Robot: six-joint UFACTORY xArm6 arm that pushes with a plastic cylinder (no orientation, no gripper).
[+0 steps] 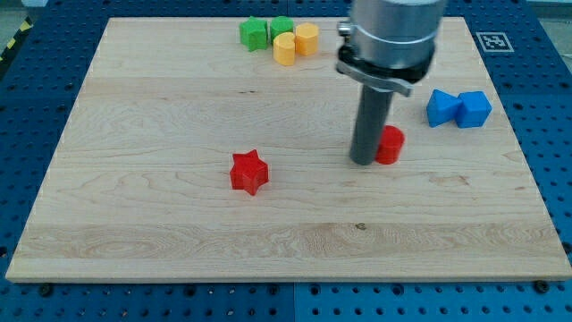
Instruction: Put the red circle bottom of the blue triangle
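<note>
Just beside my tip [362, 163], rightward, red circle [391, 145]

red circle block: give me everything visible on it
The red circle is a small, glossy red cylinder that looks like plastic, standing upright on the wooden board, right of centre. Its left part is hidden behind my rod; my tip sits against its left side, seemingly touching. The two blue blocks lie side by side, touching, up and right.
</note>
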